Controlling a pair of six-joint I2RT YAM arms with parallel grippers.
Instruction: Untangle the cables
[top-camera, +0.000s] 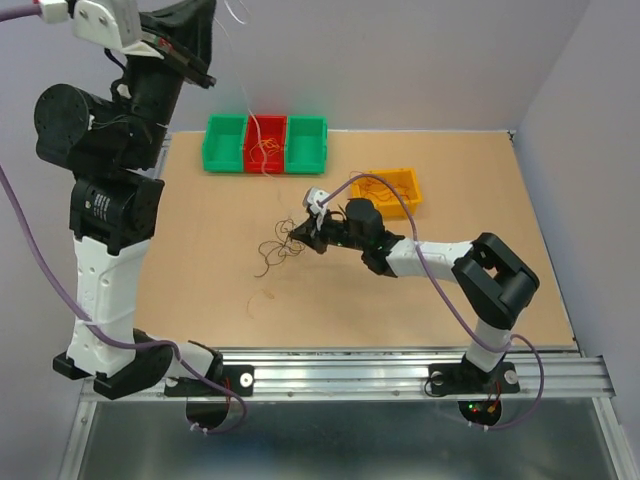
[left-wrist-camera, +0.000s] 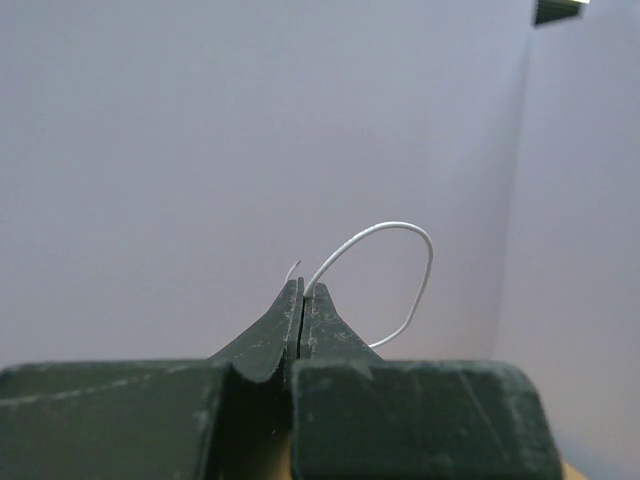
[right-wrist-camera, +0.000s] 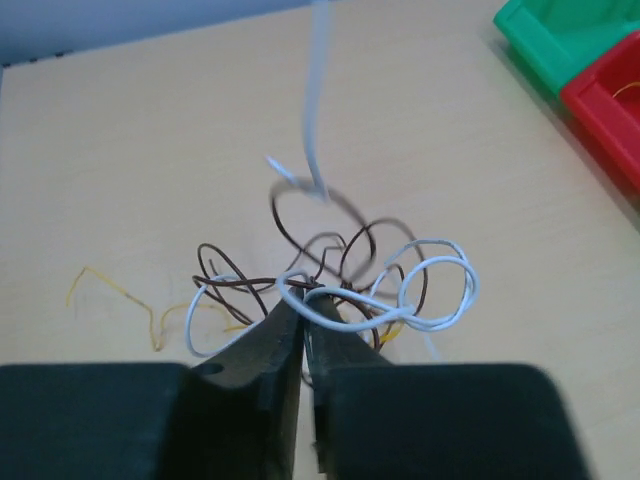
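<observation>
The right jaws were shut on the tangle of cables (right-wrist-camera: 340, 275), its brown and white loops hanging from their tips above the desk (right-wrist-camera: 150, 150). Higher and farther off, the left jaws pinched one white cable (left-wrist-camera: 400, 240). Untangling seemed under way, and the tangle still looked knotted.

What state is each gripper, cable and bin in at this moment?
left gripper: shut on white cable, raised high
right gripper: shut on cable tangle
cable tangle: knotted, white and brown strands interlooped
red bin: orange cable inside
yellow bin: thin cable inside
green bins: nothing visible inside
</observation>
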